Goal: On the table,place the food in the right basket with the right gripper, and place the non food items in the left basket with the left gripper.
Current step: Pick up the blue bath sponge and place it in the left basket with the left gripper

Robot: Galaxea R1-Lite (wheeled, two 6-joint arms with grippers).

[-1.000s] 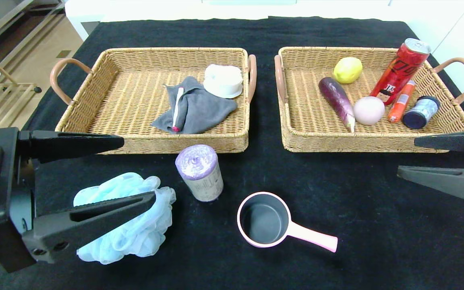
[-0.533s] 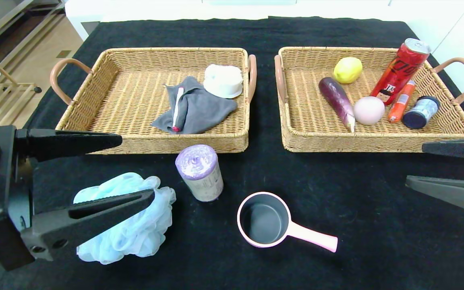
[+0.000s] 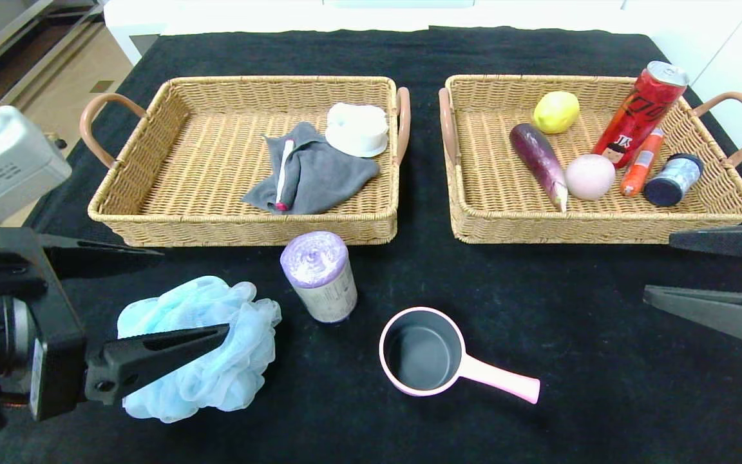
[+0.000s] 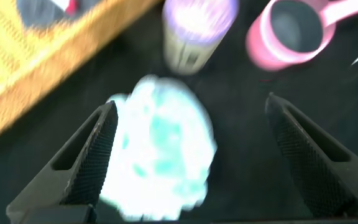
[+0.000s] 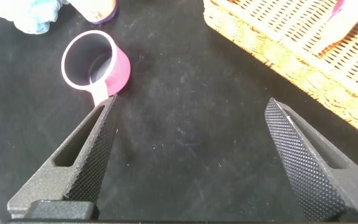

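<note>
**Left end effector drops over the pouf**

Your left end effector (image 3: 187, 293) has sunk lower since a second ago, fingers spread wide astride the bath pouf (image 3: 197, 348) at the desk's (image 3: 603, 386) 7 o'clock. Right end effector (image 3: 657, 267), also spread, has retreated toward 4 o'clock.

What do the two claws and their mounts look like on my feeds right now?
Both are matte black. The left claw has two long wedge-shaped fingers with slotted cut-outs and finely knurled inner faces, on a boxy black mount with a silver-grey labelled module above it. The right claw matches: tapered black fingers with the same dotted grip texture and small screw holes near the base.
</note>
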